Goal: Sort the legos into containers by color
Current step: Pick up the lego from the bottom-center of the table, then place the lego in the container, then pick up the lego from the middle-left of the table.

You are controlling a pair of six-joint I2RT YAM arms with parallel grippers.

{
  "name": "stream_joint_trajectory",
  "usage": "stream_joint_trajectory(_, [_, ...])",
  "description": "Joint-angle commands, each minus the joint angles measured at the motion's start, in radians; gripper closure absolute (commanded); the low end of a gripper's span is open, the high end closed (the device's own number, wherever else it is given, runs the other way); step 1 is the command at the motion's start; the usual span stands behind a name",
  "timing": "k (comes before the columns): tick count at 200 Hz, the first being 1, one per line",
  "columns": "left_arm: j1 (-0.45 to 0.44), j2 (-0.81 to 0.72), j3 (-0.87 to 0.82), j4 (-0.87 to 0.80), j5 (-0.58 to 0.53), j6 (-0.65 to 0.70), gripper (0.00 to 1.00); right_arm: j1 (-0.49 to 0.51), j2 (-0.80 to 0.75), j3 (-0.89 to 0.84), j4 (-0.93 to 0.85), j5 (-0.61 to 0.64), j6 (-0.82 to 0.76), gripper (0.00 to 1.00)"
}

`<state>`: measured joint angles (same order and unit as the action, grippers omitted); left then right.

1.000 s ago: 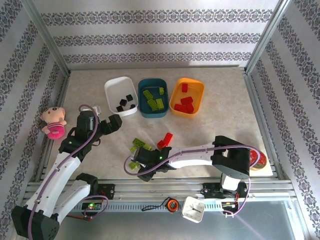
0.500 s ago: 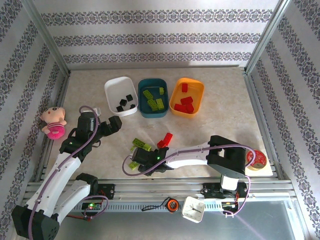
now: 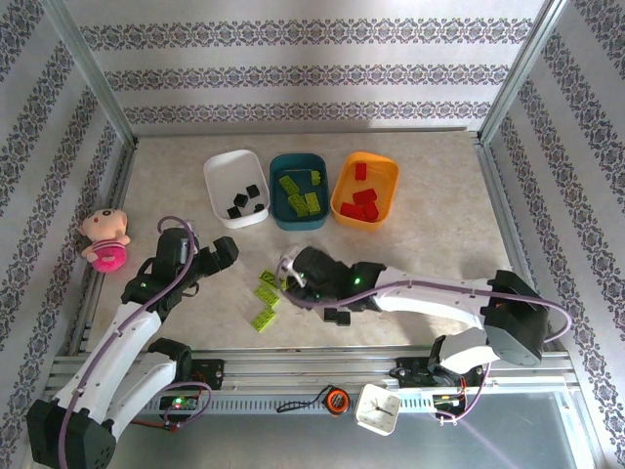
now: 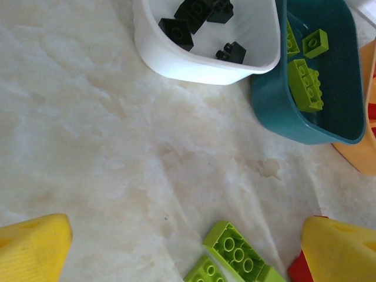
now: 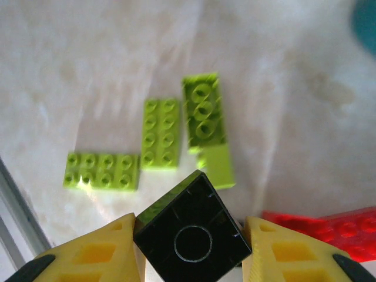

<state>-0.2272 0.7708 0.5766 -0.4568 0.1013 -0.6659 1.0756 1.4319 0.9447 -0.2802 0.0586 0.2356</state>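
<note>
My right gripper (image 5: pixel 191 249) is shut on a black lego (image 5: pixel 192 235), held clear above the table. Below it lie four lime green legos (image 5: pixel 161 134) and two red ones (image 5: pixel 329 230). From above, the right gripper (image 3: pixel 293 277) hangs over the green legos (image 3: pixel 267 290), and two more black legos lie beside the arm. My left gripper (image 3: pixel 210 256) stands open to their left, and no lego lies between its yellow fingers (image 4: pixel 32 249). The white tub (image 3: pixel 217 176) holds black legos, the teal tub (image 3: pixel 276 200) green ones, the orange tub (image 3: pixel 386 195) red ones.
A pink-and-cream doll (image 3: pixel 104 237) lies at the table's left edge. The three tubs stand in a row at the back, about a hand's width beyond the loose legos. Metal rails run along the sides and the near edge (image 3: pixel 293 363).
My right gripper has shut on the black lego and carried it up. The right arm has swung out to the right. The left gripper barely shifted.
</note>
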Motion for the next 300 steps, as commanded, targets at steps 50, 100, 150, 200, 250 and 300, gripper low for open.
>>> stream_joint_trajectory(50, [0.007,-0.064,-0.069,0.050,0.036,-0.051,0.00,-0.203,0.355,0.486,0.043,-0.168,-0.020,0.70])
stream_joint_trajectory(100, [0.006,-0.080,-0.090,0.042,0.077,-0.048,0.00,-0.278,0.742,0.932,-0.018,-0.219,0.047,0.68])
stream_joint_trajectory(150, [0.006,-0.100,-0.098,0.021,0.091,-0.029,0.00,-0.313,0.937,1.193,-0.048,-0.263,0.109,0.42])
stream_joint_trajectory(200, [0.006,-0.078,-0.092,0.049,0.142,-0.013,0.01,-0.326,0.839,1.122,0.005,-0.261,0.119,0.29])
stream_joint_trajectory(250, [-0.137,0.090,-0.048,0.151,0.160,-0.010,0.08,-0.375,0.496,0.611,0.215,-0.231,0.172,0.28])
stream_joint_trajectory(300, [-0.466,0.380,0.078,0.217,0.062,0.014,0.17,-0.460,0.169,0.166,0.255,-0.187,0.185,0.28])
